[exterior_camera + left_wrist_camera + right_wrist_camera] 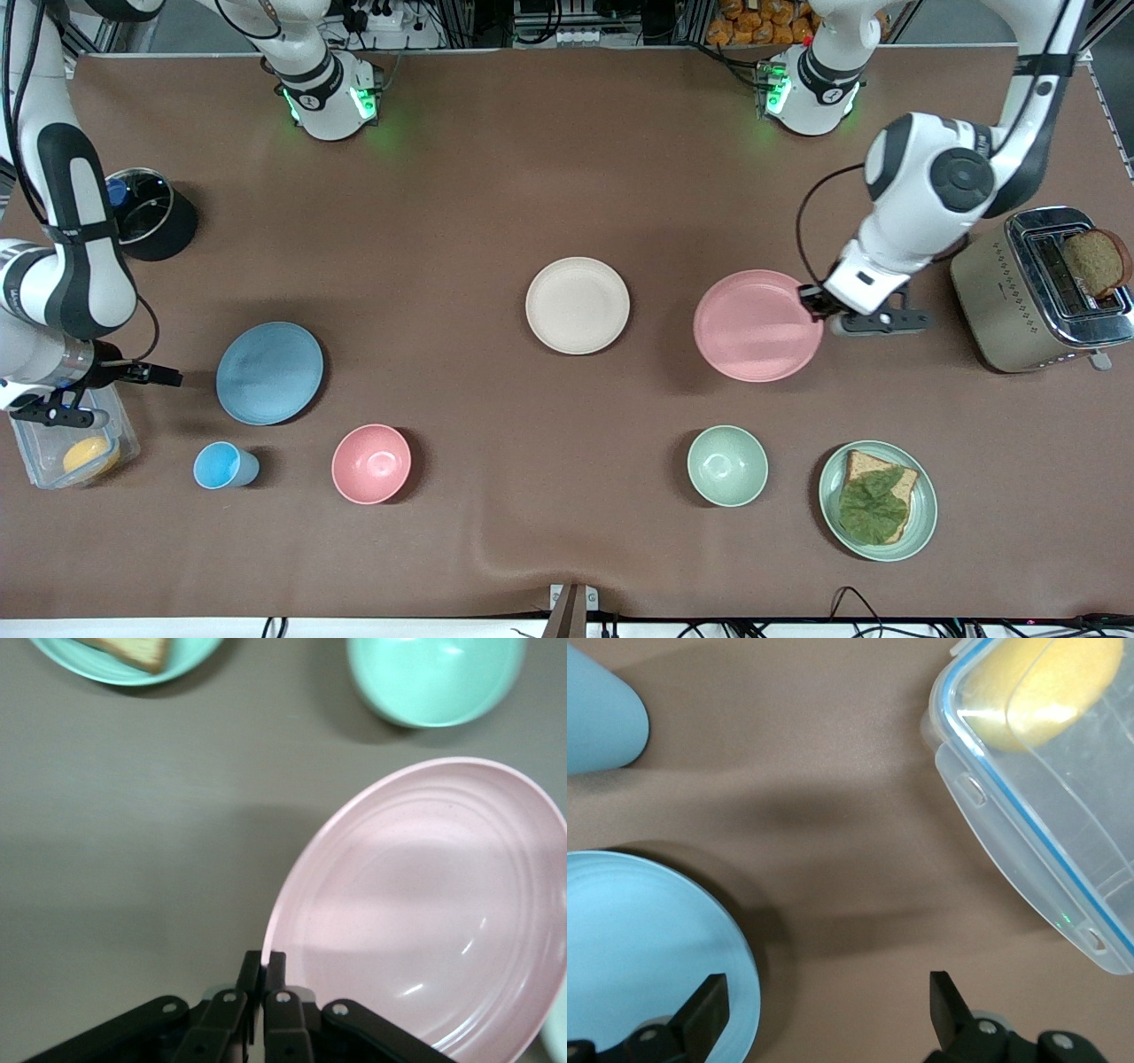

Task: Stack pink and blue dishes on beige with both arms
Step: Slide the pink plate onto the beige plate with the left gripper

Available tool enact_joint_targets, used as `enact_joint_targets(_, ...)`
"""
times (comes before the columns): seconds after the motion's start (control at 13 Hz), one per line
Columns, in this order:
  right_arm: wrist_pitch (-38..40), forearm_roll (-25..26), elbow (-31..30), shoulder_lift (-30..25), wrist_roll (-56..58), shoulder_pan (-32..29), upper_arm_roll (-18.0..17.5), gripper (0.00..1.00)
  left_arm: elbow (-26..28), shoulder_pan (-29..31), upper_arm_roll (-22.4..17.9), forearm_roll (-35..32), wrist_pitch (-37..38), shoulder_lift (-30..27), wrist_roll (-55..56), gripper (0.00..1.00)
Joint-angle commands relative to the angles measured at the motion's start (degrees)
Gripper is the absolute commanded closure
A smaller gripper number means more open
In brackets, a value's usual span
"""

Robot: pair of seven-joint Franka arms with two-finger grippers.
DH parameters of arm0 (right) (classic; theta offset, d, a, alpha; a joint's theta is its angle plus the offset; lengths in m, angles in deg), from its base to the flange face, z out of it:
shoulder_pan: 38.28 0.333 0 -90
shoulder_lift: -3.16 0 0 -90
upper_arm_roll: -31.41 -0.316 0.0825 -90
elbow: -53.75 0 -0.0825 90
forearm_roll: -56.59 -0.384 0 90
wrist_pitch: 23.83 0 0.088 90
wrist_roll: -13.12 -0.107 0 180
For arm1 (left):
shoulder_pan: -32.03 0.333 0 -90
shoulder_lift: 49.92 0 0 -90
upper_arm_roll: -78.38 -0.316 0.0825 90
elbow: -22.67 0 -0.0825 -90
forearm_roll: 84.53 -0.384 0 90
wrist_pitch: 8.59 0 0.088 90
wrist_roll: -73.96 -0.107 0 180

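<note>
**Left gripper pinching pink plate rim; right gripper spread near blue plate**

The left arm reaches down from the upper right of the front view, forearm angled toward frame centre. The left gripper [817,303] [262,967] has its fingers pressed onto the rim of the pink plate [756,325] [425,912], right of centre.

The beige plate [578,305] lies at frame centre on the bench [532,177].

The right arm descends along the left edge. The right gripper [164,377] [824,1010] is spread, empty, just beside the blue plate [269,372] [647,957], above a clear container [75,447] [1045,815].
</note>
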Motion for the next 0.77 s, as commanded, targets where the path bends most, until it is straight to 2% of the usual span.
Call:
enact_joint_targets(0.0,0.1,-1.0,1.1,0.7,1.2,-0.6,-0.7,0.00,-1.2,0.4,5.8,1.1,1.0,2.1,7.6,1.00)
enact_joint_targets(0.15,0.0,-1.0,1.3,1.1,1.2,-0.6,-0.7,0.00,-1.2,-0.9,8.8,1.2,0.7,3.6,12.6,1.00)
enact_joint_targets(0.54,-1.5,-1.0,1.3,2.2,1.2,-0.5,-0.8,0.00,-1.3,-7.5,8.9,0.6,-6.2,10.1,21.2,1.00)
enact_joint_targets(0.69,-2.3,-0.9,1.3,2.7,1.2,-0.5,-0.8,0.00,-1.4,-8.5,8.9,0.2,-8.3,12.6,22.6,1.00)
